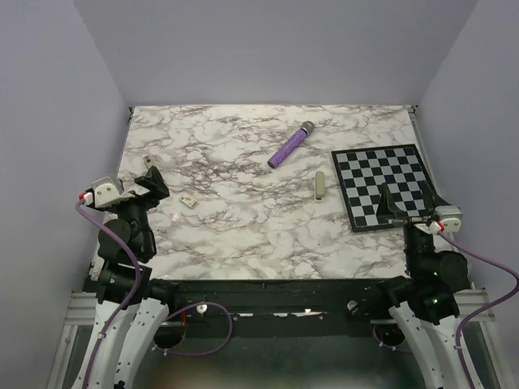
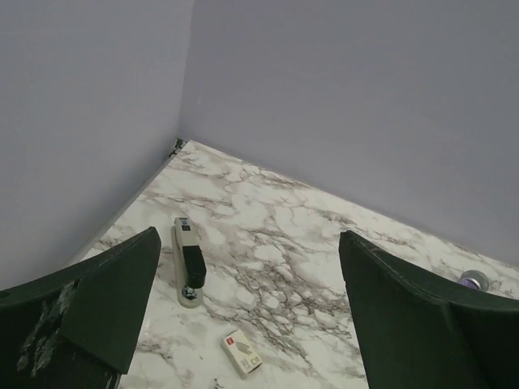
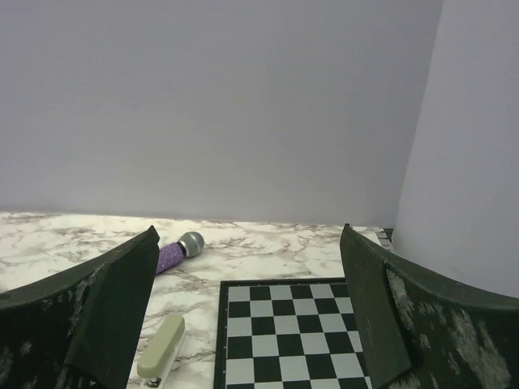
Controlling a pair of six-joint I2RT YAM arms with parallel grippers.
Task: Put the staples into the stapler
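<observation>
Staples lie on the left of the marble table (image 1: pixel 243 235): the little cream-white staple box (image 1: pixel 190 200) rests flat, just right of the left claw (image 1: pixel 152 183) and not touching it. That claw hangs over the table's left side with its fingers spread wide and nothing between them. Beyond it, nearer the left wall, the left wrist view shows the stapler, a slim beige piece (image 2: pixel 188 263) with a dark block on top. Past mid-table a purple cylinder (image 1: pixel 290 144) lies aslant, its grey tip toward the back wall. A pale oblong thing lies flat, near the cylinder's lower end and just beside the left edge of a chessboard (image 1: pixel 373 170). The right claw (image 1: pixel 388 201) hovers over the board's near edge, fingers likewise wide apart and empty.
</observation>
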